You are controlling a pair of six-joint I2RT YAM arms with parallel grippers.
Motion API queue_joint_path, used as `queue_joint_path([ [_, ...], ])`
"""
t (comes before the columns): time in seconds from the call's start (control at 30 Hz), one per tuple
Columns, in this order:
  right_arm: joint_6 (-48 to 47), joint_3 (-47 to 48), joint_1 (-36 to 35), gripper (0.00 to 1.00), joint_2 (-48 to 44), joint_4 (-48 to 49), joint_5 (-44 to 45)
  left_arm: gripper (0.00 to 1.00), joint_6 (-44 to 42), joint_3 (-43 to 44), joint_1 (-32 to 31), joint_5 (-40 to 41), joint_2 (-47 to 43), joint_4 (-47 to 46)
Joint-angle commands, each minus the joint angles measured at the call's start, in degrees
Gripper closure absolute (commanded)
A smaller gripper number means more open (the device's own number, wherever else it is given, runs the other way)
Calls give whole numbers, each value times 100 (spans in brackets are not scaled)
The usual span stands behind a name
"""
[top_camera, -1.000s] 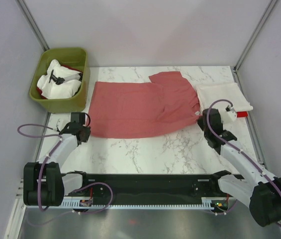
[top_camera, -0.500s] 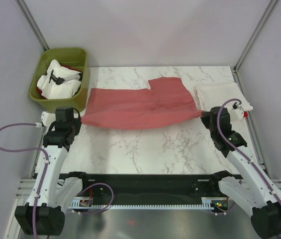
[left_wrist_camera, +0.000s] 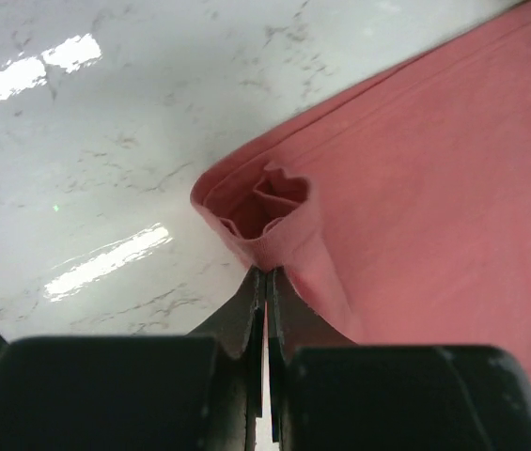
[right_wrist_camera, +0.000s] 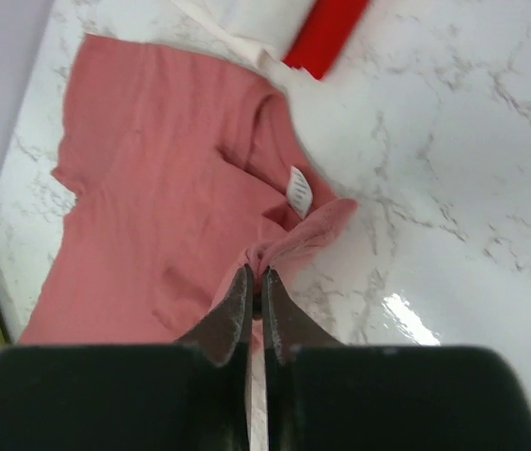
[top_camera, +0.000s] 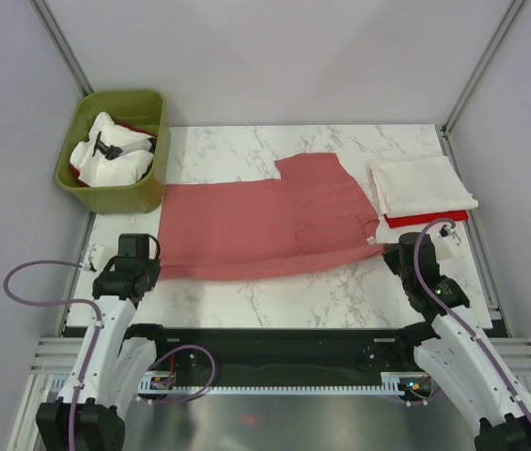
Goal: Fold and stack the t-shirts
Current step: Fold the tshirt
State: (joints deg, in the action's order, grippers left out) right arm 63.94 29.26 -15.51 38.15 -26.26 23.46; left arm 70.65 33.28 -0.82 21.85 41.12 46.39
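Observation:
The dusty salmon-red t-shirt [top_camera: 265, 221] lies stretched across the middle of the marble table, folded lengthwise. My left gripper [top_camera: 148, 268] is shut on its near left corner [left_wrist_camera: 265, 221]. My right gripper [top_camera: 387, 252] is shut on its near right corner by the collar, where the white neck tag [right_wrist_camera: 300, 191] shows. A folded cream-white t-shirt [top_camera: 422, 184] lies at the far right on top of a folded bright red t-shirt [top_camera: 425, 219]; both show at the top of the right wrist view, the red one [right_wrist_camera: 326, 33] beside the cream one [right_wrist_camera: 246, 19].
An olive-green bin [top_camera: 115, 188] holding white cloth stands at the far left corner. Grey walls and metal frame posts close in the table on three sides. The black rail [top_camera: 274, 348] with the arm bases runs along the near edge.
Both grippers have pulled back toward the near edge, holding the salmon shirt's corners. The shirt's near edge has come with them and the cloth now lies wider and flatter.

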Motion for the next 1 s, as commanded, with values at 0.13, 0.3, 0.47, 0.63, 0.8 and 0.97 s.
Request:
queue_joint_path([
  [0.13, 41, -588, 30, 34, -1194, -608, -61, 49, 230, -638, 29, -286, -788, 107],
  [0.3, -688, -229, 39, 29, -1258, -398, -69, 13, -16, -437, 29, -400, -1212, 125],
  [0.47, -1892, 650, 30, 41, 585, 173, -1122, 5, -508, 178, 12, -269, -844, 98],
  [0.63, -2508, 1407, 4, 42, 1992, 630, -1362, 1, -1773, 610, 12, -899, -97, -963],
  [0.8, -2887, 2248, -5, 42, 3091, 1123, -1510, 1, -2941, 1239, 12, -1753, 930, -2116],
  [0.97, -3159, 3364, -14, 43, 4646, 1439, -1547, 5, -3338, 2068, 20, -2096, 2311, -2345],
])
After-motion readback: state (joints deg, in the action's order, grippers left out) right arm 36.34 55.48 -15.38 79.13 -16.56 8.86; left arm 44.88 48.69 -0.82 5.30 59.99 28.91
